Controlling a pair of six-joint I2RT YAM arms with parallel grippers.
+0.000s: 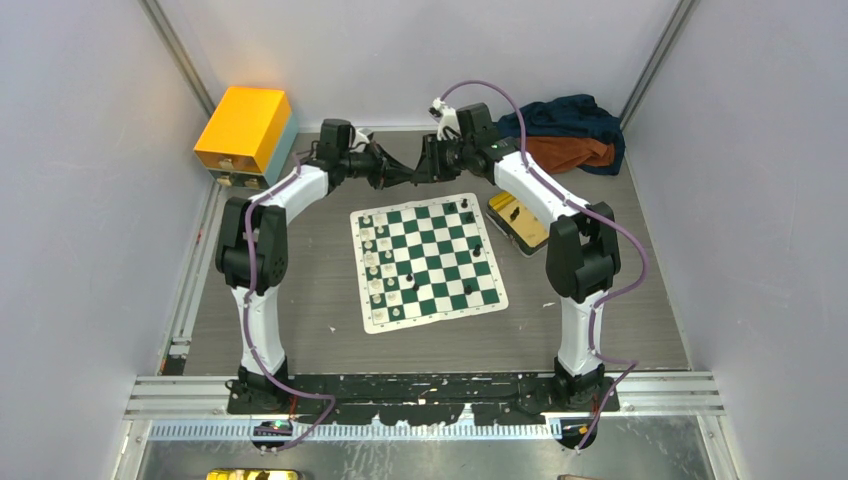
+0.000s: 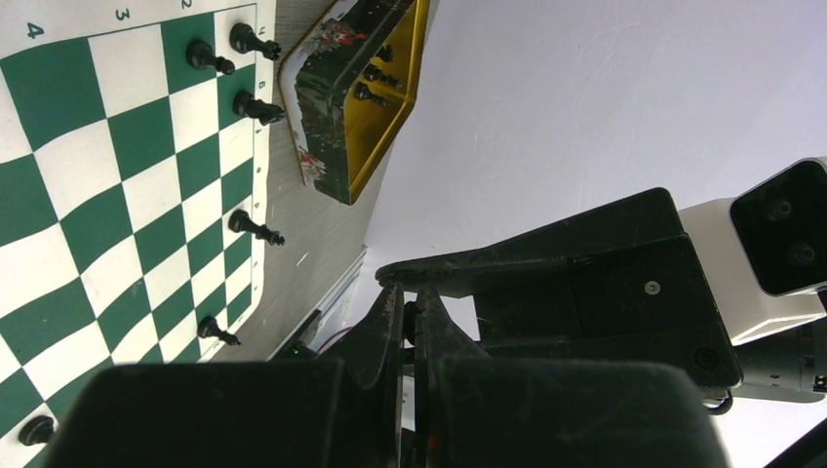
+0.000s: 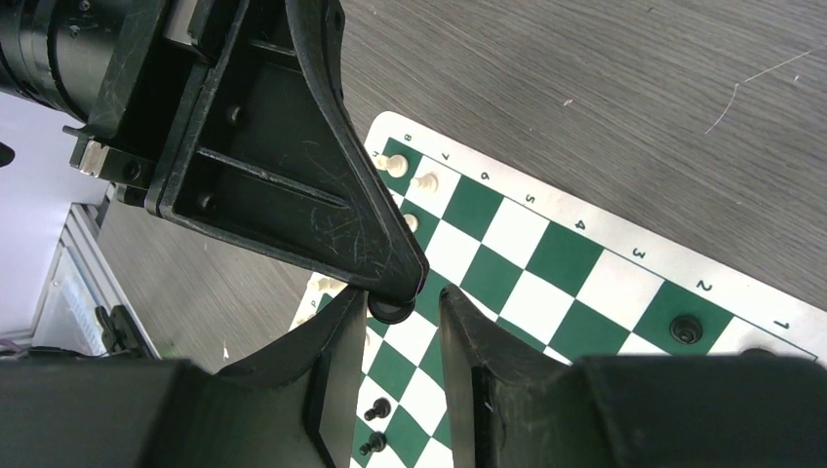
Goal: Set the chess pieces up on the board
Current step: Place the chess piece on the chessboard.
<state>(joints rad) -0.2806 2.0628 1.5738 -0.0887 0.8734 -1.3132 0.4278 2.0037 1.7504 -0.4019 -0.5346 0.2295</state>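
Nearest me, the two arm bases sit at the near edge of the table (image 1: pixel 620 330), and the board (image 1: pixel 445 270) lies flat just beyond them, between the arms. Cream pieces (image 1: pixel 380 255) stand in two lines down the board's left side. A few black pieces (image 1: pixel 476 250) are dotted over its middle and right side.

Over the board's far edge the two grippers meet nose to nose. The left gripper (image 2: pixel 408 327) has its fingers (image 2: pixel 385 336) drawn almost together with only a thin slit between them, clamped on a small black piece (image 3: pixel 390 311). Only the dark rounded end of that piece shows under the fingertip. The right gripper (image 3: pixel 402 327) has its fingers (image 3: pixel 341 341) spread apart, one on each side of that piece. The piece sits closer to one finger than the other, and I cannot tell whether that finger touches it.

Each gripper blocks the other's view. The left gripper's body covers part of the board's left side in the right wrist view, and the right gripper's housing fills much of the left wrist view.

Just right of the board's far right corner lies a shallow gold tin (image 1: pixel 517 222), set at an angle to the board, with more dark pieces inside. Beyond the board's far left corner a yellow box (image 1: pixel 245 128) stands against the wall. Beyond its far right corner is a heap of blue and orange cloth (image 1: pixel 565 130).
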